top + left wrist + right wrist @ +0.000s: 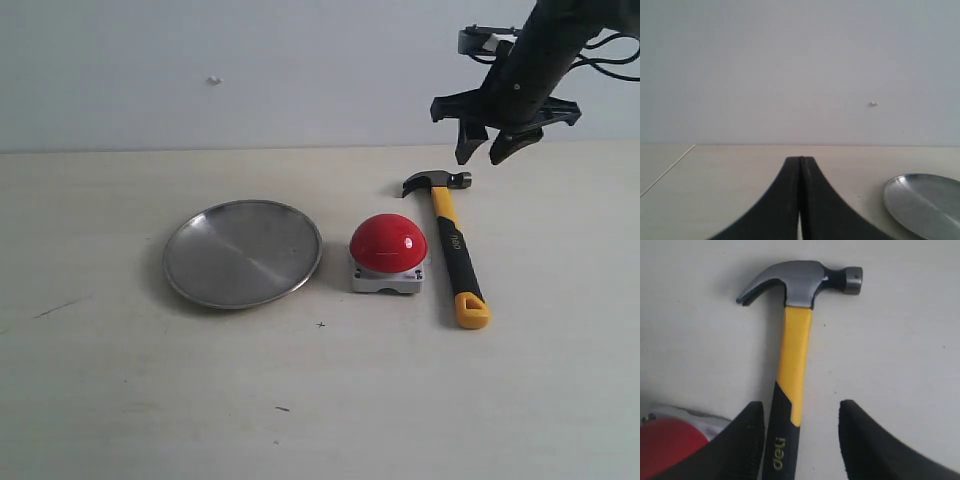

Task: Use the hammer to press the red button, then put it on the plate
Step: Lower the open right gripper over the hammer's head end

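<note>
The hammer (pixel 450 232) lies flat on the table, its dark head (pixel 800 280) toward the back wall and its yellow handle end toward the front. To its left stands the red button (pixel 388 241) on a grey base, and further left the silver plate (pixel 242 252). My right gripper (pixel 490 152) hangs open in the air above the hammer head. In the right wrist view the right gripper (pixel 801 412) straddles the black grip (pixel 781 440) without touching it, and the red button (pixel 665 445) shows at the edge. The left gripper (pixel 801 162) is shut on nothing, well away from the plate (pixel 925 200).
A pale wall rises behind the table. A few small dark specks (pixel 320 324) mark the tabletop in front of the button. The left arm does not show in the exterior view.
</note>
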Controlling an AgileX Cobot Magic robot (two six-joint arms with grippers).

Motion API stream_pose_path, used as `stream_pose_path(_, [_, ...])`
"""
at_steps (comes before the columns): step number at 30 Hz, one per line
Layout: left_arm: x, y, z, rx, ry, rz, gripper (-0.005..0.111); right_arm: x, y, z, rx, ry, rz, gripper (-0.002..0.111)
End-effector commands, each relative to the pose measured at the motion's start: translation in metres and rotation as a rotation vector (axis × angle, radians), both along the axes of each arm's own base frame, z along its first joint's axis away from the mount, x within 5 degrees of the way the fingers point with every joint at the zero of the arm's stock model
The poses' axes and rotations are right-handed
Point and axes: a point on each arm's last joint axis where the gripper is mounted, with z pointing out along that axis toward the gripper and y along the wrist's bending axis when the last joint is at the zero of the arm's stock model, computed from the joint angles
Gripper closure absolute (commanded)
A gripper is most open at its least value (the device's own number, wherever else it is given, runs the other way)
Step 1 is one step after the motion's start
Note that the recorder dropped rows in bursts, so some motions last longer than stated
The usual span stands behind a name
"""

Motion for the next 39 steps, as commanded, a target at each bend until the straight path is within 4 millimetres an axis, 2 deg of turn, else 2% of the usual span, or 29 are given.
stream_pose_path(1, [0.000, 0.000, 0.000, -0.007, -0.002, 0.000, 0.107, 0.017, 0.006, -0.007, -0.010, -0.034, 0.008, 0.061])
stream_pose_path(9, [0.000, 0.000, 0.000, -0.007, -0.002, 0.000, 0.107, 0.034, 0.013, -0.032, -0.019, 0.015, 0.032, 0.061])
stream_pose_path(13, [0.000, 0.000, 0.000, -0.007, -0.002, 0.000, 0.107, 0.038, 0.014, -0.048, -0.034, 0.042, 0.040, 0.050])
stream_pose_path(15, [0.000, 0.000, 0.000, -0.007, -0.002, 0.000, 0.107, 0.040, 0.015, -0.054, -0.046, 0.054, 0.015, 0.050])
stream_pose_path(23, [0.000, 0.000, 0.000, -0.007, -0.002, 0.000, 0.107, 0.045, 0.014, -0.061, -0.050, 0.053, 0.000, 0.053])
stream_pose_path(32, [0.000, 0.000, 0.000, -0.007, -0.002, 0.000, 0.107, 0.048, 0.014, -0.082, -0.048, 0.071, -0.020, 0.053])
stream_pose_path(39, [0.000, 0.000, 0.000, -0.007, -0.002, 0.000, 0.107, 0.052, 0.014, -0.085, -0.046, 0.024, -0.024, 0.053])
